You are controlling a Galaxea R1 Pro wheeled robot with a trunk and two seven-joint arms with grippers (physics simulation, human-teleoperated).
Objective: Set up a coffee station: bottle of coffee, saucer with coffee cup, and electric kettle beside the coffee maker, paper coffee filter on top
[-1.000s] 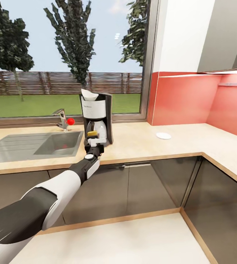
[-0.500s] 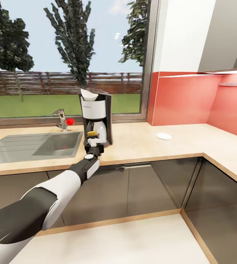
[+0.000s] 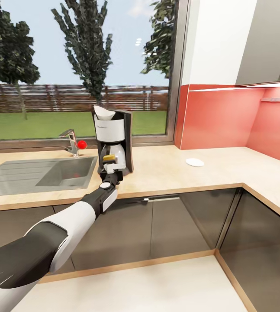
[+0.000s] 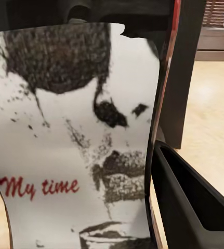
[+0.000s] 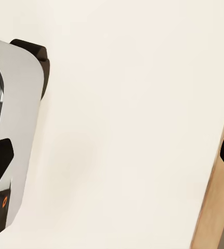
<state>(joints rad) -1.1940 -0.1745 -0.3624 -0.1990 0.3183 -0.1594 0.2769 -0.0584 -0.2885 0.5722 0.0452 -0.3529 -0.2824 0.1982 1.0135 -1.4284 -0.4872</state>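
On the kitchen countertop [image 3: 165, 173], the coffee maker [image 3: 114, 138] is seen right of the sink [image 3: 36, 175], topped by the paper coffee filter [image 3: 103, 112]; the saucer [image 3: 194, 162] lies well right. The bottle of coffee [image 3: 110, 158] is gripped by the left gripper [image 3: 111, 168], just before the carafe. The right gripper's [image 5: 112, 155] jaws are spread, holding nothing.

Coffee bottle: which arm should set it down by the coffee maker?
Left. The left gripper already holds the bottle of coffee right in front of the coffee maker, over the countertop. The right wrist view faces the floor.
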